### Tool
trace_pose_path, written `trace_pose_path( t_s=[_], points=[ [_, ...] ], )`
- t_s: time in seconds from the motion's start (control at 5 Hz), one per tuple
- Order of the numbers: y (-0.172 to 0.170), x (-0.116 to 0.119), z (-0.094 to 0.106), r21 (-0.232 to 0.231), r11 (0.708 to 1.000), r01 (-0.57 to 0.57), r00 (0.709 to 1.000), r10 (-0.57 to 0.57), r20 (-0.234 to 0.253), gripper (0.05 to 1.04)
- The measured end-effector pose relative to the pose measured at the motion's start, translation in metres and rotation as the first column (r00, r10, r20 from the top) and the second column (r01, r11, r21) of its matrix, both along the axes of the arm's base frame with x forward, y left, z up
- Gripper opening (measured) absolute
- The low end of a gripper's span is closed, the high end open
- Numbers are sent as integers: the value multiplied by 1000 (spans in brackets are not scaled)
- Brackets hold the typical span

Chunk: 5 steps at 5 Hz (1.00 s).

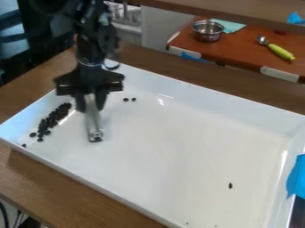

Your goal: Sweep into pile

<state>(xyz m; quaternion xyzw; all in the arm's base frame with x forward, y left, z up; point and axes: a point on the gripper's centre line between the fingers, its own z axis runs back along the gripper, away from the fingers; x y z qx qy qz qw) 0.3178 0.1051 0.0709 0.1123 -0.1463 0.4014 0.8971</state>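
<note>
My gripper (91, 101) hangs at the left part of the white tray (196, 129), pointing down and shut on a slim pale tool (93, 118). The tool's lower end is over the tray floor, with a dark spot at its tip. To the left of the tool, a slanting cluster of small dark pieces (53, 116) lies along the tray's left side, with a few strays at its lower end. Two dark pieces (129, 99) are just right of the gripper, near the back wall. Another dark piece (230, 185) sits alone at the lower right of the tray.
Raised walls surround the tray, which stands on a brown wooden surface (35, 178). Blue tape (296, 178) is at its right edge. Behind, an orange-brown counter (244, 49) holds a metal pot (208, 30), a green-handled spoon (277, 49) and a teal cloth (231, 26).
</note>
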Motion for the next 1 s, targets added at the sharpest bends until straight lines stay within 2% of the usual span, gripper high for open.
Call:
trace_pose_path(
  t_s=[0.2, 0.4, 0.6, 0.8, 1.0],
  points=[
    [3, 5, 18, -1, 999, -39, 995, 39, 90, 348],
    [0, 9, 25, -37, 995, -90, 988, 94, 120, 348],
    [-3, 33, 57, -92, 987, -135, 968, 151, 203, 348],
    [-21, 51, 52, -103, 983, -149, 971, 166, 175, 348],
    [-33, 63, 47, -93, 982, -165, 970, 179, 164, 348]
  ],
)
